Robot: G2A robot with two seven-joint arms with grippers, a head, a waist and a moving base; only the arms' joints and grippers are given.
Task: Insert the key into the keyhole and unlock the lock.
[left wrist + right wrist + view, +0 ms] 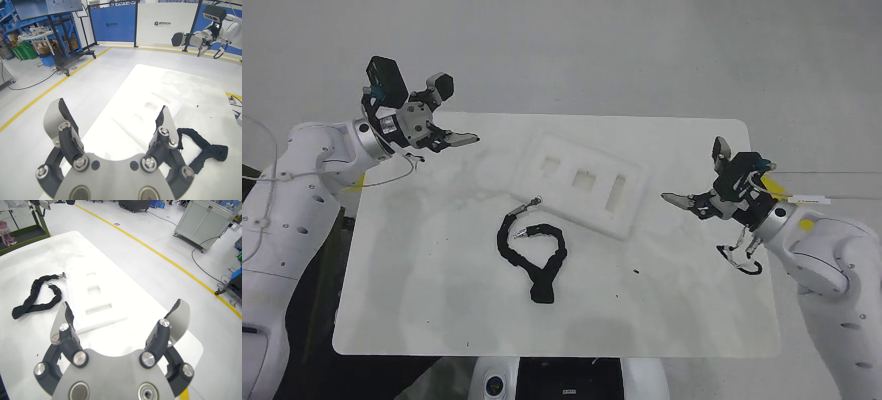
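A black fabric-sleeved chain lock lies curled in a loop in the middle of the white table. One end carries a small metal key on a ring, resting beside the foam tray; the key and lock also appear in the right wrist view. The other metal end lies inside the loop. My left gripper hovers open over the table's far left corner, holding nothing, with the lock beyond one finger. My right gripper hangs open and empty near the right edge.
A white foam tray with three rectangular recesses sits behind the lock, toward the back centre. Small dark specks dot the table right of the lock. A green cart stands off the table's left side.
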